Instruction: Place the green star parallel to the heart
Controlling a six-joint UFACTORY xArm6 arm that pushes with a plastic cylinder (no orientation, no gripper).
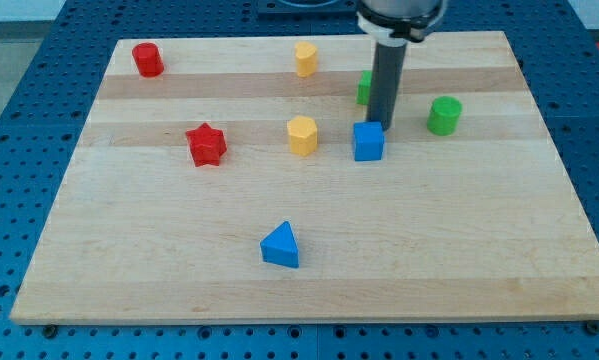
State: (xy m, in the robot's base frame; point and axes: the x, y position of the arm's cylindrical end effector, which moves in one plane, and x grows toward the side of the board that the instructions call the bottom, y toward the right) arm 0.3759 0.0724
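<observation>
Green block [363,88] — perhaps the star — half-hidden behind my tip [387,128], blue cube [369,141] touching.

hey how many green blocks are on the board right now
2. One green cylinder sits toward the view's right, clear of the rod. Another green block is mostly hidden behind the rod, shape unclear. My tip sits between them, just behind the blue cube.

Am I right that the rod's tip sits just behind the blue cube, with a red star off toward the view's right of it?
Not quite. In the camera view, my tip does sit just behind the blue cube, but the red star lies toward the view's left of the cube, beyond a yellow block, not toward the right.
</observation>
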